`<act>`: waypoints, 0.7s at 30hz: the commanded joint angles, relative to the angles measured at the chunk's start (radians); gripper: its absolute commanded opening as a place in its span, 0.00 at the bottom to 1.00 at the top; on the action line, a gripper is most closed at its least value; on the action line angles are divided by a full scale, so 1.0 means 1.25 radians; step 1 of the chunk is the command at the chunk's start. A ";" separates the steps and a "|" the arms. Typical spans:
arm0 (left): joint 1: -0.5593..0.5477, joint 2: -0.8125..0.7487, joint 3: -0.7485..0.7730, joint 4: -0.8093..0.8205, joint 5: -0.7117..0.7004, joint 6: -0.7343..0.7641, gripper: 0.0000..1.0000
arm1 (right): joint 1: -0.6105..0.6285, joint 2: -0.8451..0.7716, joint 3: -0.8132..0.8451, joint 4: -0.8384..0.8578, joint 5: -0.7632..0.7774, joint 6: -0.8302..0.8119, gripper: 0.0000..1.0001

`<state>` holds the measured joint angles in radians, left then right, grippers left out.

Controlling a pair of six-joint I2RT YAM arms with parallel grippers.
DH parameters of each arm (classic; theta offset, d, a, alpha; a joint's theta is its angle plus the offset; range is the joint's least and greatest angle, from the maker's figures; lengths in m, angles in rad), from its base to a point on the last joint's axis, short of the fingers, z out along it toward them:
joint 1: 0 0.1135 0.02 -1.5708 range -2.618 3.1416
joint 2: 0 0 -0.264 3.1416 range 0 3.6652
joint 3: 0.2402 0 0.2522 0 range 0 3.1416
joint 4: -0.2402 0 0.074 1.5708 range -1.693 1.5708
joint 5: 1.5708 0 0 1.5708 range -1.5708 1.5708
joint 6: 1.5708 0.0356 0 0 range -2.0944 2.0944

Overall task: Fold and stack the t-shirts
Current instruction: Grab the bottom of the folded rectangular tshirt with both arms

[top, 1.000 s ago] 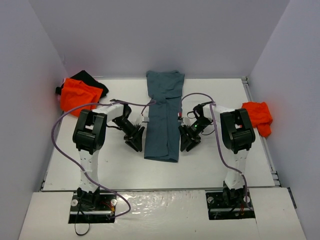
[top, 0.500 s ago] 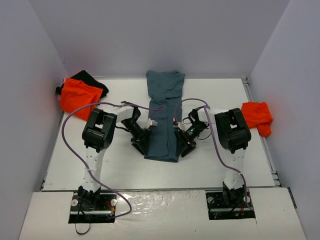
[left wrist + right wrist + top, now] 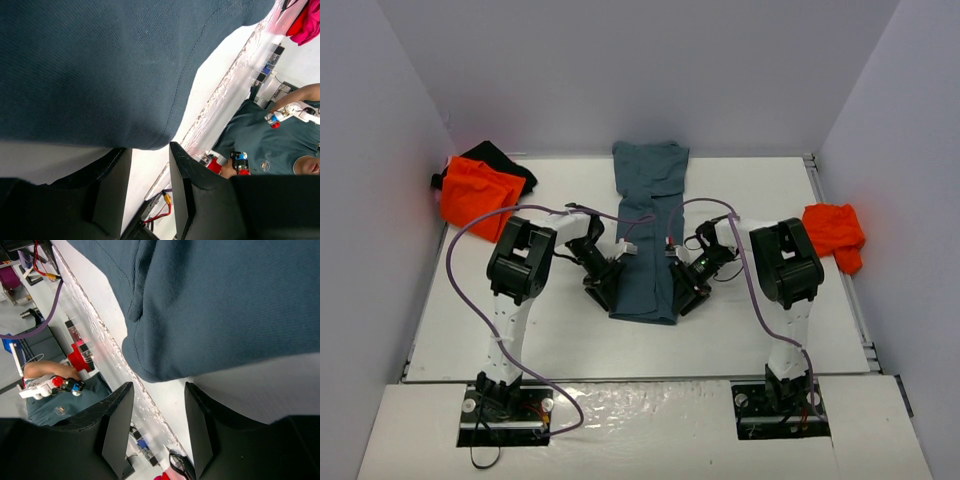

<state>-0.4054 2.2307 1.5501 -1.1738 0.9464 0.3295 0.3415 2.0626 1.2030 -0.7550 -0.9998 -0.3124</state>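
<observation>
Left end effector (image 3: 608, 288) sat released at the near left corner of the slate-blue t-shirt (image 3: 648, 225), fingers apart, the hem just past their tips. At the near right corner I saw the right end effector (image 3: 682, 295) likewise released, nothing pinched. The shirt lay as a folded strip on the surface (image 3: 750, 320), running toward the back wall. Farther out, the right orange t-shirt (image 3: 835, 232) lay crumpled at the right edge. The left orange t-shirt (image 3: 475, 190) lay far left, touching the black t-shirt (image 3: 505, 160).
</observation>
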 commanded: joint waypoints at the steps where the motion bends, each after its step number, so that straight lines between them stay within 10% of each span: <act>1: -0.007 -0.034 0.032 -0.044 0.016 0.027 0.32 | 0.013 -0.004 0.010 -0.030 -0.030 -0.011 0.43; 21: -0.008 -0.024 0.045 -0.067 0.037 0.038 0.40 | 0.055 0.091 0.029 -0.069 -0.050 -0.046 0.51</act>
<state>-0.4101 2.2307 1.5554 -1.2000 0.9529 0.3408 0.3829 2.1308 1.2209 -0.8216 -1.0916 -0.3418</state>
